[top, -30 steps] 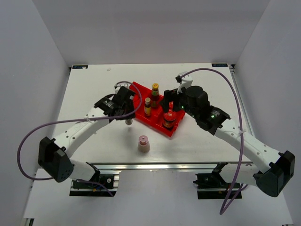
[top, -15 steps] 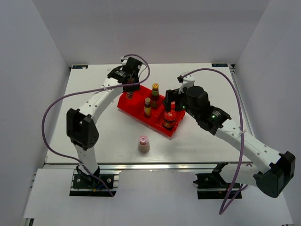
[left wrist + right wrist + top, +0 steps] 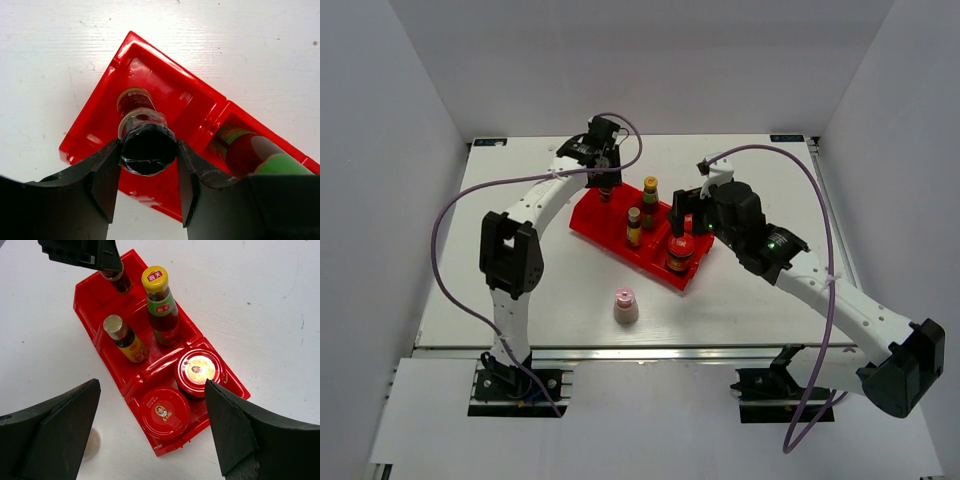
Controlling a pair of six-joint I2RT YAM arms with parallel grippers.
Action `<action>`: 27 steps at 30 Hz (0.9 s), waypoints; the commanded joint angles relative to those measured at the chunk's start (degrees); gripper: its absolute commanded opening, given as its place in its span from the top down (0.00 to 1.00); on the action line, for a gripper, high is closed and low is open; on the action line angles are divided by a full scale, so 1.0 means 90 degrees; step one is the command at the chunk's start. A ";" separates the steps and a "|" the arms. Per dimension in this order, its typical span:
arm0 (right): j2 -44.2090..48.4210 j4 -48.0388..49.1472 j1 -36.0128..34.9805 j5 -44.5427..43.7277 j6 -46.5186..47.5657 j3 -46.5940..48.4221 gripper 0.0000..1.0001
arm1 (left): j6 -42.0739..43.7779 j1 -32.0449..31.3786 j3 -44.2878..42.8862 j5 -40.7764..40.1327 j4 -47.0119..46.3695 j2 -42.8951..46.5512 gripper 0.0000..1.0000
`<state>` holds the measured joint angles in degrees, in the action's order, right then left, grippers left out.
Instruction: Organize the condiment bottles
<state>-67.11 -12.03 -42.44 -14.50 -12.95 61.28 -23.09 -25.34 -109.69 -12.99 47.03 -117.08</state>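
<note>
Shaker (image 3: 147, 152), pinched in left jaws over the tray's (image 3: 165, 85) far-left compartment, seemingly unseated, could topple if dropped; right jaws gape empty.

White table (image 3: 520, 290), matte, fills the middle of the top view. Plain white back wall (image 3: 640, 60) at 12 o'clock, left wall (image 3: 380, 200) at 9, right wall (image 3: 910, 150) at 3, all closing in the table like a booth. Small black corner brackets at 11 (image 3: 490, 141) and 1 (image 3: 790, 137). Aluminium rail (image 3: 650, 352) runs along the table's 6 o'clock edge, with a white panel (image 3: 650, 415) below it. Light is soft and even, shadows faint. In the wrist views the tabletop looks like painted white boards, lightly scuffed and speckled.
</note>
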 commanded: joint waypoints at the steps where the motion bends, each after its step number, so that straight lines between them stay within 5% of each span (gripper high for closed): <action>1: -0.0033 0.0165 0.0057 -0.0146 0.0091 -0.0050 0.10 | 0.0300 0.0003 -0.0205 0.0058 -0.0557 0.0011 0.67; 14: -0.0112 0.0136 0.0194 -0.0098 0.0121 -0.0070 0.11 | 0.0183 0.0208 -0.0781 0.0672 -0.0410 -0.0898 0.64; 27: 0.0035 0.0087 0.0203 -0.0049 0.0043 -0.0119 0.11 | 0.0202 0.0248 -0.0752 0.0740 -0.0391 -0.0810 0.20</action>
<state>-68.20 -12.05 -40.84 -14.87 -12.45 60.97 -21.32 -23.24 -115.02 -7.42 43.51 -126.56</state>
